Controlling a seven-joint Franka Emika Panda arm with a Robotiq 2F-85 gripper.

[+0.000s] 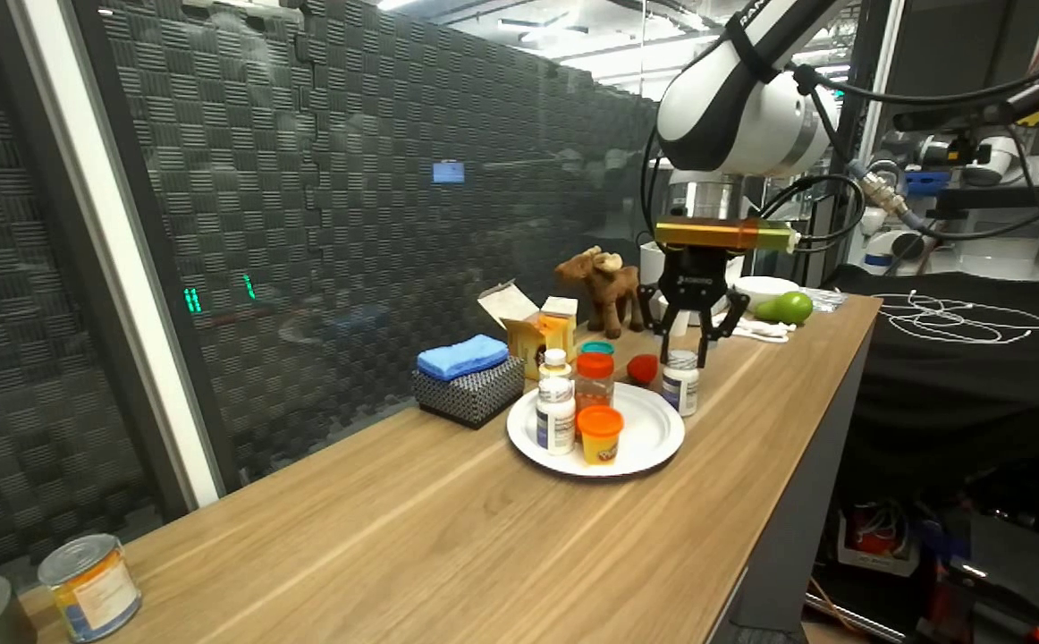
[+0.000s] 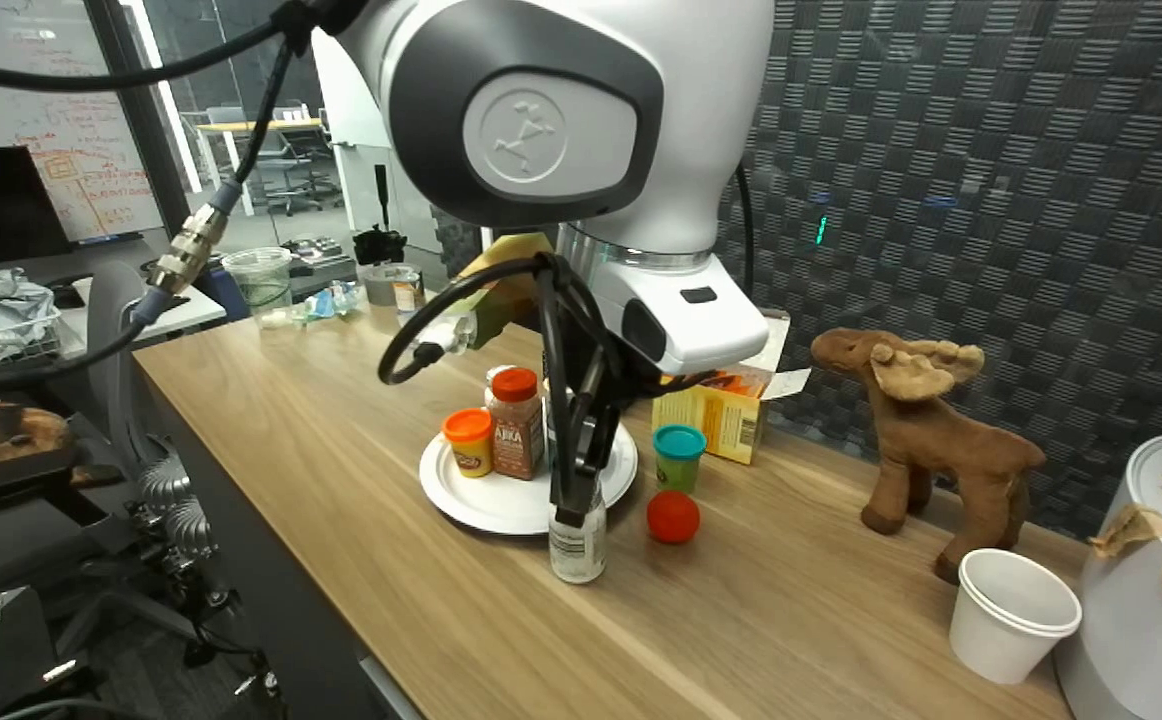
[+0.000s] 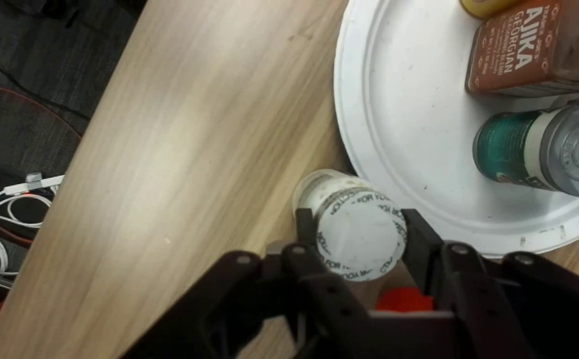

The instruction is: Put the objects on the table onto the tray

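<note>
My gripper [image 1: 684, 360] is closing on the top of a white pill bottle [image 1: 680, 396], one finger on each side of the cap. The bottle stands upright on the table, against or just beside the white round plate [image 1: 654, 440]. In the wrist view its cap [image 3: 361, 239] fills the gap between the fingertips. The plate bears a yellow tub with orange lid [image 1: 600, 436], a red-lidded Ajika jar [image 2: 515, 430], another white bottle [image 1: 555, 420] and a small white-capped bottle [image 1: 554, 365]. Off the plate are a red ball [image 2: 673, 517] and a green tub with teal lid [image 2: 678, 460].
Behind the plate are an open yellow box [image 1: 542, 338], a dark mesh box with blue cloth [image 1: 466, 380] and a moose toy [image 2: 926, 425]. White paper cups [image 2: 1011, 615], a green fruit [image 1: 792, 308] and a can [image 1: 90, 590] also stand on the table.
</note>
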